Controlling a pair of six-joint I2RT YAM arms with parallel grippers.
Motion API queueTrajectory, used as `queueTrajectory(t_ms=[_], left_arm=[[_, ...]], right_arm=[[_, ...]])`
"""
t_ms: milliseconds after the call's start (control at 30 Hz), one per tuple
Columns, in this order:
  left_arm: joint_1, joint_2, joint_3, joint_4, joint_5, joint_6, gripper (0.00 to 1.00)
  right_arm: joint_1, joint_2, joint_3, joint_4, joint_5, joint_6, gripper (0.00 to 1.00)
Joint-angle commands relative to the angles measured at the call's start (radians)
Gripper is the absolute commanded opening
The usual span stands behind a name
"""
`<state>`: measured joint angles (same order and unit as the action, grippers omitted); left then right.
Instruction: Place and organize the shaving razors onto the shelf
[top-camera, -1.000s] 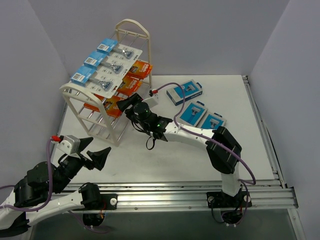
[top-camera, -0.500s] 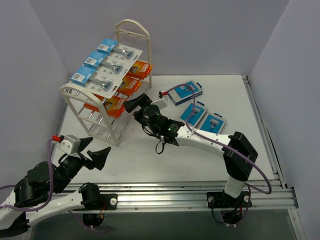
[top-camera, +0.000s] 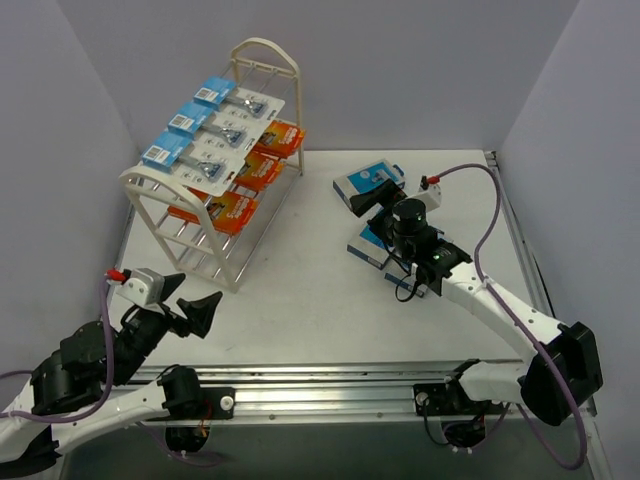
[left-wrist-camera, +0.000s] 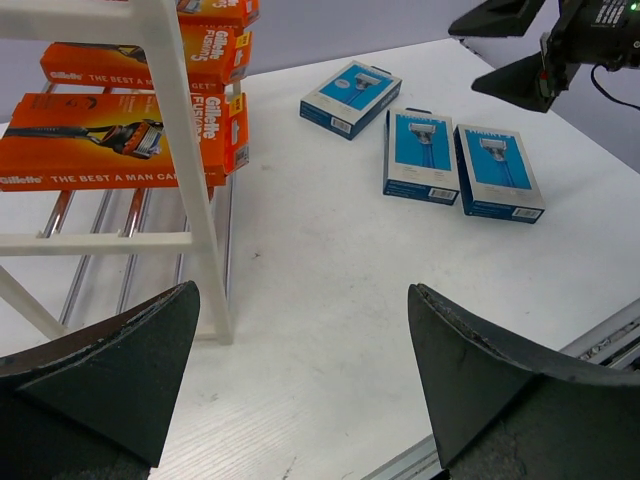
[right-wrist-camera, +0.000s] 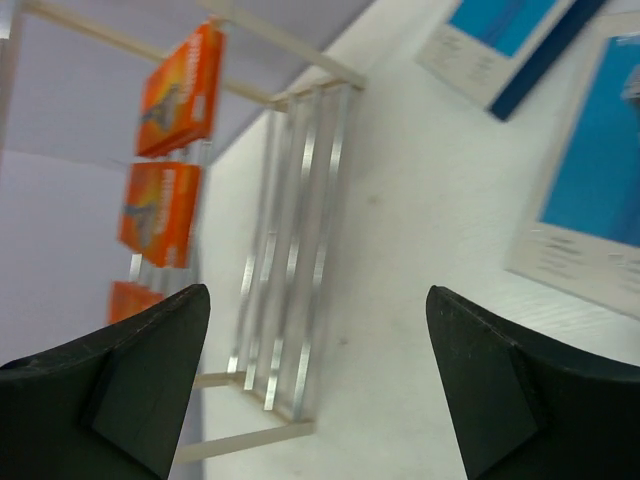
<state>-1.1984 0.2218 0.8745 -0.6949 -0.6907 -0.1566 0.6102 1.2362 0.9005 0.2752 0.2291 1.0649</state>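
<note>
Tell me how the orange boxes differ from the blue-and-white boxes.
The orange boxes sit on the shelf; the blue-and-white boxes lie flat on the table. Orange boxes form one row along a tier; blue-and-white boxes split: two side by side, one apart. Both are flat rectangular razor packs.

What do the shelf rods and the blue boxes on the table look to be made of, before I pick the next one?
Shelf rods: probably polished metal, as they are silvery with bright glints along their length. Blue boxes: apparently printed cardboard with a fairly matte face, given the flat panels and crisp folded edges.
</note>
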Motion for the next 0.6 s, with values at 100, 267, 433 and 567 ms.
queueTrajectory(t_ms=[100, 267, 433, 567], left_arm=[[0.014, 0.062, 0.003, 0.021, 0.005, 0.003, 0.94], [0.019, 0.086, 0.004, 0.017, 0.01, 0.005, 0.94], [0.02, 0.094, 0.006, 0.012, 0.01, 0.006, 0.94], [0.028, 0.091, 0.003, 0.014, 0.01, 0.006, 0.94]], right_arm=[[-0.134, -0.006, 0.026, -0.271, -0.092, -0.305, 0.88], [-0.355, 0.06, 0.023, -0.307, -0.208, -0.407, 0.89], [-0.478, 0.17, 0.043, -0.331, -0.22, -0.447, 0.89], [-0.556, 0.255, 0.034, -0.32, -0.218, -0.487, 0.89]])
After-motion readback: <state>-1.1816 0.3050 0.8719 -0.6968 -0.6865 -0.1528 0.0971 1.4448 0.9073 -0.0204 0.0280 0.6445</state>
